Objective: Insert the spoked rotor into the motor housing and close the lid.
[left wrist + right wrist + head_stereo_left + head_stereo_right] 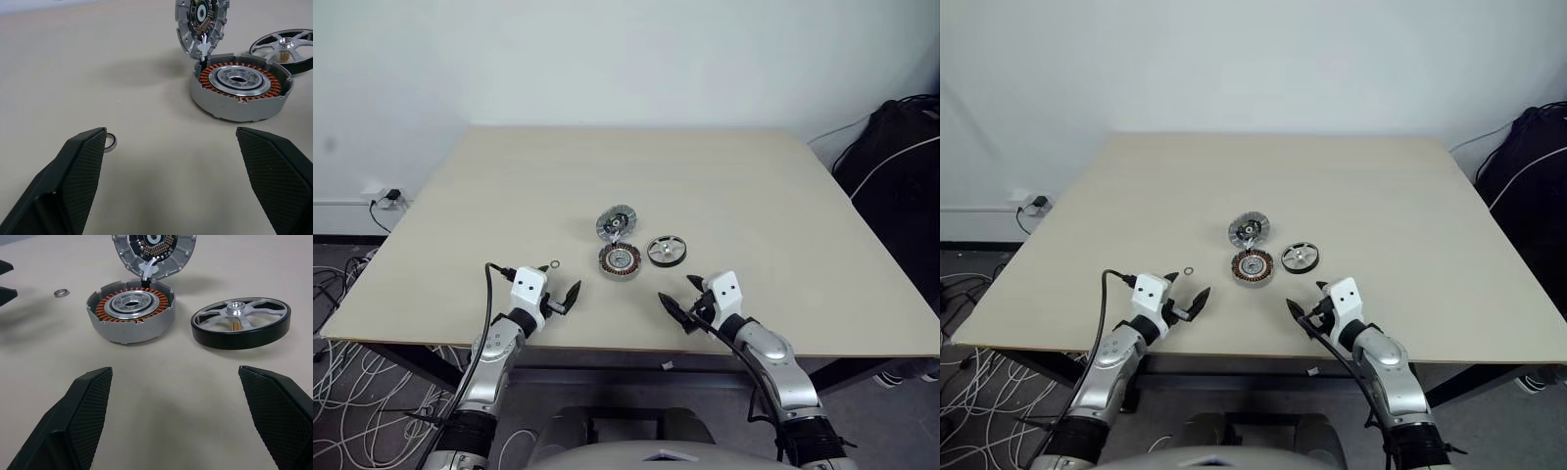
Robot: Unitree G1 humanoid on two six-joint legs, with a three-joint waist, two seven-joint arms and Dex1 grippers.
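Pale counter (509, 196) is carrying the parts: your spoked rotor (666, 251) is lying flat just right of the motor housing (620, 259), lid (617, 224) behind. Both grippers, left (566, 297) and right (677, 306), are hovering with jaws spread, empty. Rotor looks rigid, slick; pinch its dark rim.

**Colours and patterns, bench parts**

Table (724, 186): pale beige, plain, no grain or marking.
Motor housing (130, 316): matt grey wall; orange-copper ring of windings, finely striped; bright silver centre.
Lid (155, 252): silver ribbed rim, dark inner face with rows of small tan dots, white fitting at its lower edge.
Spoked rotor (240, 322): glossy black rim, silver spokes and hub, brass-coloured toothed stub under the hub.
Small ring (61, 293): silver-grey.
Fingers (80, 174) of the left gripper: black, fine cross-hatched texture; same on the right fingers (85, 411).
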